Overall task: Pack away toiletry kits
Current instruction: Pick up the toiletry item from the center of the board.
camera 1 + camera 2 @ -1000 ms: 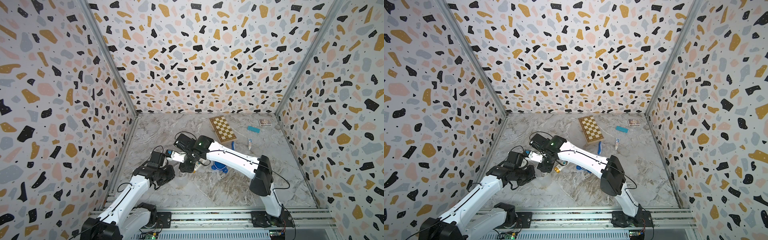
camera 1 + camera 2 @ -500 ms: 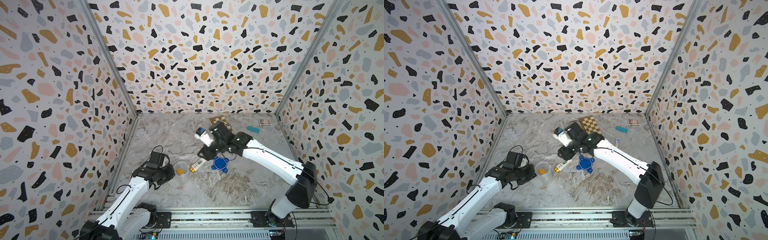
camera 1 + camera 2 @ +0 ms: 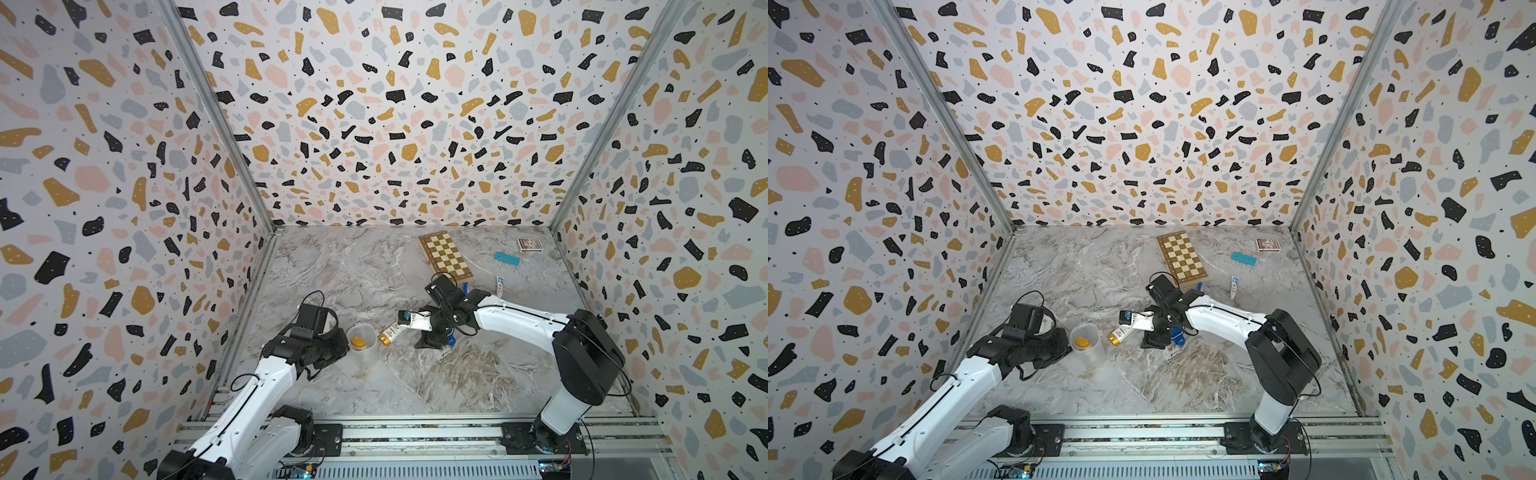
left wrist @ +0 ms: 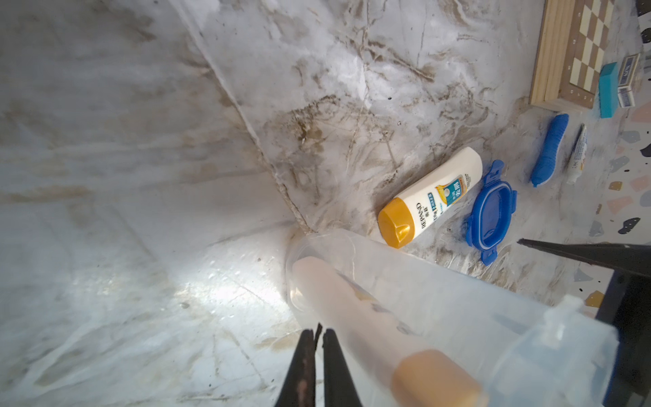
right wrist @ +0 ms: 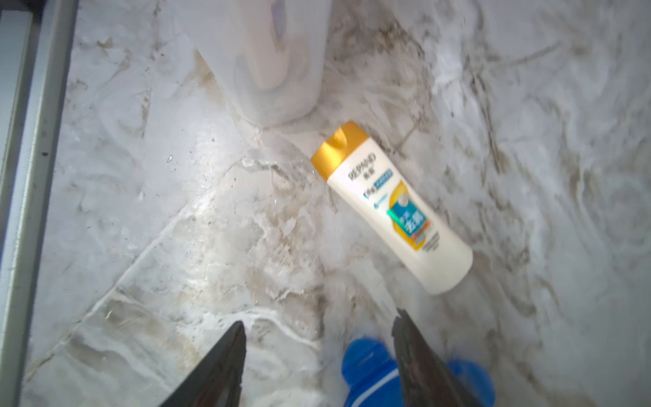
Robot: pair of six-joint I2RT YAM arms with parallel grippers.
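- Toiletry bottle one, white with a gold cap, stands cap-up inside the clear container, which sits upright on the counter.
- Toiletry bottle two lies flat on the counter just beside the container, its gold cap pointing toward it.
- Blue stick and small tube lie side by side, well apart from the container and near the chessboard.
- Right claw: jaws spread wide and holding nothing. It is over the blue lid, close to bottle two's base end. Cannot tell whether it touches the lid.
- Left claw: jaws closed to a sliver, right against the container wall. Cannot tell whether it pinches the wall.
- Teal block and card box are in the far corner.
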